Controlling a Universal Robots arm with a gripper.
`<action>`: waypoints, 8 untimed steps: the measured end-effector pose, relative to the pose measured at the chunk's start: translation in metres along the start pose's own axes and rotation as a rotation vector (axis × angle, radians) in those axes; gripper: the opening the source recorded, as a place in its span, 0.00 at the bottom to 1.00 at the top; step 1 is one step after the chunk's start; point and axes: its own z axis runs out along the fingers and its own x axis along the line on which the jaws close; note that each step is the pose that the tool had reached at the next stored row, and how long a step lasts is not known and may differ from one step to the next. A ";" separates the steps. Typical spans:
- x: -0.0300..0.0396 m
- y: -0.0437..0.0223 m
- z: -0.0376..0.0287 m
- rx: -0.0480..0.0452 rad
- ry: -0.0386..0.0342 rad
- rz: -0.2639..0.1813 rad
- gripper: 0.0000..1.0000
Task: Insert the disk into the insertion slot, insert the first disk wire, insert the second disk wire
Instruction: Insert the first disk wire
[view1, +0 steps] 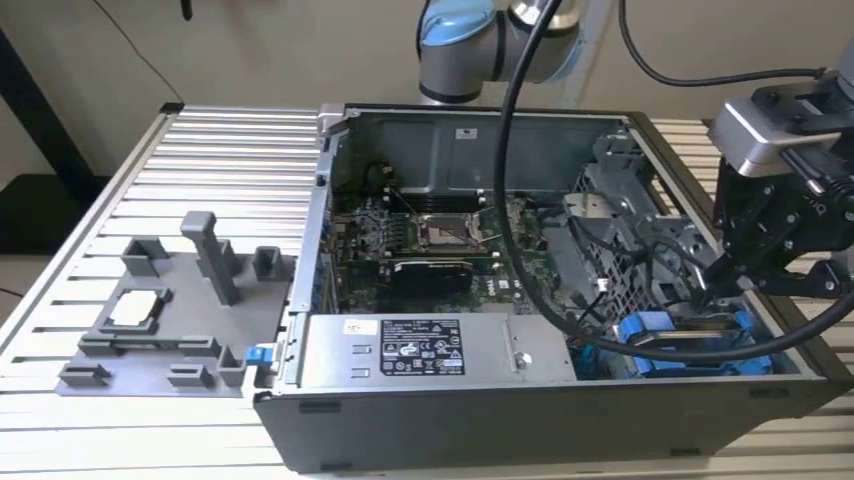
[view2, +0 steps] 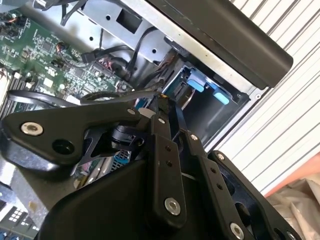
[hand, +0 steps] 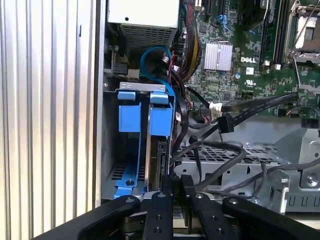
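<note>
The disk (hand: 161, 159) stands edge-on in the insertion slot (hand: 131, 172) of the grey drive cage, its blue carrier (hand: 160, 117) showing at one end. In the exterior view the blue carrier (view1: 681, 338) sits at the case's front corner, on the exterior view's right. My gripper (hand: 177, 183) is right at the disk's near end, fingers close together on a black disk wire (hand: 212, 172) that curves in from the cage side. In the second wrist view that wire (view2: 102, 95) loops up to the gripper (view2: 157, 102). My gripper (view1: 723, 285) reaches down into the cage.
A loose black connector (hand: 223, 122) hangs over the cage beside a bundle of cables. The power-supply box (view1: 414, 350) lies along the case front, with the motherboard (view1: 441, 240) behind it. A grey fixture (view1: 174, 300) stands on the slatted table on the exterior view's left.
</note>
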 end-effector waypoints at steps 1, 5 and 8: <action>0.0001 0.0001 0.0012 0.0006 0.0005 0.009 0.19; 0.0010 -0.0015 0.0036 -0.0001 0.0022 0.023 0.19; 0.0021 -0.0051 0.0052 -0.0065 0.0043 0.024 0.19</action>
